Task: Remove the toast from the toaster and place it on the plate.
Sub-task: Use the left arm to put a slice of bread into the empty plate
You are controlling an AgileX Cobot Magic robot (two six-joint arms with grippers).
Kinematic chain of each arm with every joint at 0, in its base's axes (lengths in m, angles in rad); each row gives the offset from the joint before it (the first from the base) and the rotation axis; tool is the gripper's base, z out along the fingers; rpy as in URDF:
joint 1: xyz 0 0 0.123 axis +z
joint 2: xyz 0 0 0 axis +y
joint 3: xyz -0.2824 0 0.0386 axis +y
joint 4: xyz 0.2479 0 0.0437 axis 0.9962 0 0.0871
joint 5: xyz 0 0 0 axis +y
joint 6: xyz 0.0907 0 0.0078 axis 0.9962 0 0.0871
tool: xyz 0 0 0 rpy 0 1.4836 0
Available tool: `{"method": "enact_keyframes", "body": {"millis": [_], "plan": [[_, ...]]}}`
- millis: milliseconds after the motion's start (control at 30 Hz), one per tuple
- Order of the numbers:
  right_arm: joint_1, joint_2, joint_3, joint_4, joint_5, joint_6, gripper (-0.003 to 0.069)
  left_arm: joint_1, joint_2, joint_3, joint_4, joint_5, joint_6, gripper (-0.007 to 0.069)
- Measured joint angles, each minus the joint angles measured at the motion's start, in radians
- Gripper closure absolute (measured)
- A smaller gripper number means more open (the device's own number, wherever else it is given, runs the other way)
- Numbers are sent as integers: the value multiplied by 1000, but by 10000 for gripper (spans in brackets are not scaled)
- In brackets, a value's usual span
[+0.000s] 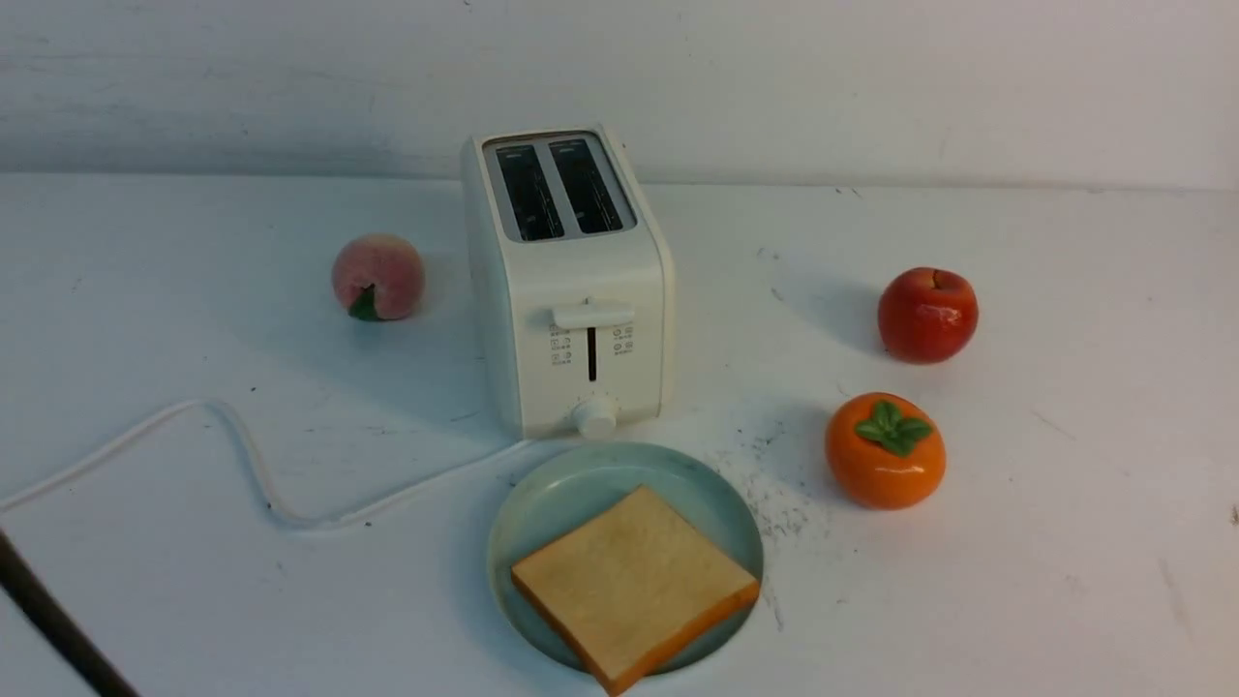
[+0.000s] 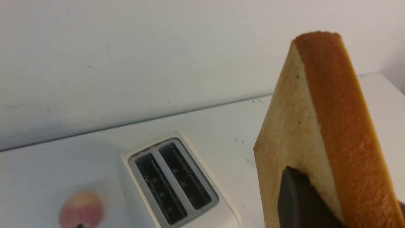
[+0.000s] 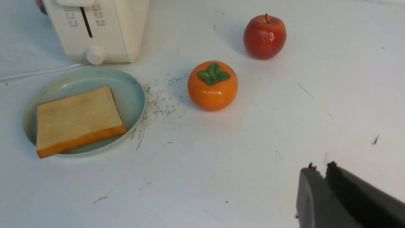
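Note:
In the left wrist view my left gripper [image 2: 345,190] is shut on a slice of toast [image 2: 316,126], which stands on edge in the air above the table. A black finger [image 2: 297,196] presses on its pale face. Below it the white toaster [image 2: 171,183] shows two dark, empty slots. A second slice of toast [image 1: 634,581] lies flat on the pale blue-green plate [image 1: 581,474], just in front of the toaster [image 1: 571,290]. My right gripper [image 3: 319,164] hangs shut and empty over bare table, to the right of the plate [image 3: 79,80]. Neither gripper shows in the front view.
A peach [image 1: 377,276] lies left of the toaster. A red apple [image 1: 927,315] and an orange persimmon [image 1: 885,450] sit to its right. The white cord [image 1: 242,445] snakes across the left of the table. A dark bar [image 1: 48,610] crosses the lower left corner.

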State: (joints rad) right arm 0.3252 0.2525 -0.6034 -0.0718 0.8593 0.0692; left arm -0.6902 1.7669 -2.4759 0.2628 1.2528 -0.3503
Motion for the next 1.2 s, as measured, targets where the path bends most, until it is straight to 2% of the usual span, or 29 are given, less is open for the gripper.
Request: {"method": "enact_keyframes", "body": {"millis": [133, 200, 333, 433, 533, 633, 867, 1033, 1200], "plan": [[0, 0, 0, 0, 21, 0, 594, -6, -53, 172, -124, 1, 1, 506], [0, 0, 0, 0, 29, 0, 591, -37, -90, 367, -208, 1, 12, 506], [0, 0, 0, 0, 30, 0, 586, -102, -98, 651, -206, 0, 17, 506], [0, 0, 0, 0, 30, 0, 582, -167, -77, 846, -114, -26, -21, 506], [0, 0, 0, 0, 29, 0, 578, -223, -58, 991, 55, -133, -128, 506], [0, 0, 0, 0, 26, 0, 576, -250, -48, 1057, 194, -218, -214, 506], [0, 0, 0, 0, 25, 0, 576, -252, -15, 1080, 384, -289, -367, 506], [0, 0, 0, 0, 25, 0, 576, -252, -10, 1080, 427, -338, -428, 506], [0, 0, 0, 0, 25, 0, 576, -252, 26, 1080, 425, -343, -436, 506]]}}
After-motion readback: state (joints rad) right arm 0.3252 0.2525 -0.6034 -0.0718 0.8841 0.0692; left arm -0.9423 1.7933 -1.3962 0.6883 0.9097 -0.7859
